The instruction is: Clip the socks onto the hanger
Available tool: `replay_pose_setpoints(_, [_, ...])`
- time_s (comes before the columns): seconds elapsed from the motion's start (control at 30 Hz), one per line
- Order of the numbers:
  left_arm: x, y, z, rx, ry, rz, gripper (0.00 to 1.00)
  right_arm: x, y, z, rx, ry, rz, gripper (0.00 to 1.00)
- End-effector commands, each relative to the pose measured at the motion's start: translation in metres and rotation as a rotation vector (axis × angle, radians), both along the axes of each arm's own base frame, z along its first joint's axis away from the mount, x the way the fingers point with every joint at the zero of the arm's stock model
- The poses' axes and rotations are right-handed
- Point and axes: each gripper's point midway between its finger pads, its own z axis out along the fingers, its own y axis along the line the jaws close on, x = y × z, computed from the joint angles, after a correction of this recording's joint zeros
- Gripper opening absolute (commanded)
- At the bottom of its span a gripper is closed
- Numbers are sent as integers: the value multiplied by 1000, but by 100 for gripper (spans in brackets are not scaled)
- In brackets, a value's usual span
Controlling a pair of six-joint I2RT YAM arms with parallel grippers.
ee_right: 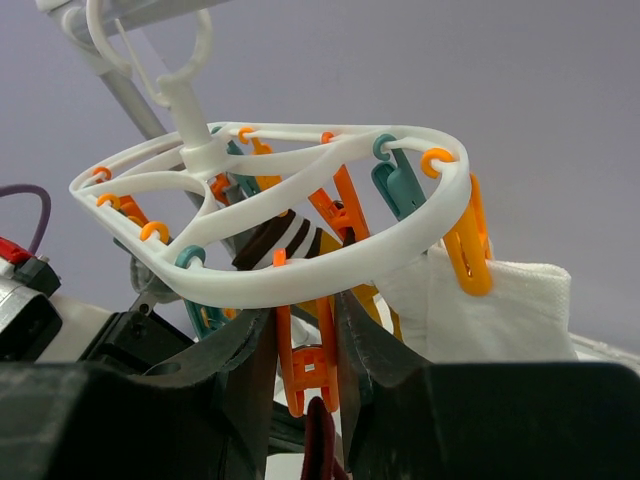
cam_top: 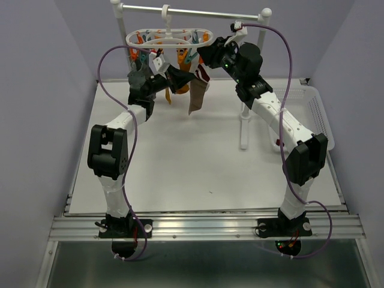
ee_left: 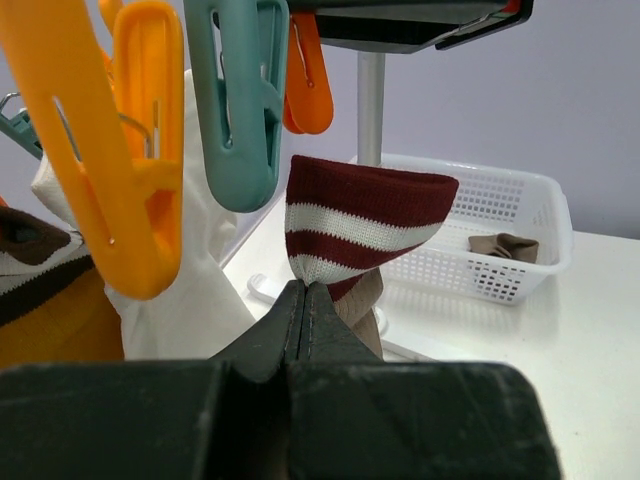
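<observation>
L fingers (ee_left: 296,312) are clamped fully together on the side edge of the striped sock (ee_left: 365,215), maroon and white, cuff end up. It's held just under the hanger's dangling clips. In the top cam the rest of it hangs free above the bench (cam_top: 198,174). R fingers (ee_right: 352,345) are part open, one each side of an orange clip (ee_right: 312,372), both pressed against its sides. That clip hangs off the front rim of the hanger (ee_right: 300,285). A dark maroon bit of fabric shows right below it; can't tell if it's in the clip's mouth. Close to the L wrist cam dangle a teal clip (ee_left: 240,110) and a second orange clip (ee_left: 130,170), w/ a white sock (ee_left: 190,290) behind them. A mustard sock (ee_left: 40,320) w/ a brown-white band is at the far L edge. The hanger is an oval double ring, hooked by its top hook on the rail stand (cam_top: 192,12) at the back of the bench. A white basket (ee_left: 500,200) sits on the bench's R side, a beige sock (ee_left: 503,245) lying in it.
</observation>
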Motion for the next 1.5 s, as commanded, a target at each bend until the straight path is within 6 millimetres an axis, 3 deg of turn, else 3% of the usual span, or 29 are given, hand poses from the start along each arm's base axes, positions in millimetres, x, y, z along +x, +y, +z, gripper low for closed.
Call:
replay_pose_setpoints(0.0, [-5,-2,37,-21,-119,-7,0,-5,-4,26,47,-73,2,1])
replay_pose_setpoints(0.27, [-8,-2,44,-34,-139,-15,0,3,-7,16,22,-68,-34,1])
replay_pose_setpoints(0.67, [-5,-1,52,-45,-142,6,0,6,8,-1,7,-35,36,1])
replay_pose_setpoints(0.97, [-8,1,52,-61,-132,9,0,5,4,-1,15,-24,16,1])
replay_pose_setpoints(1.47, [0,5,45,-55,-114,49,0,4,-13,17,5,-73,-65,1])
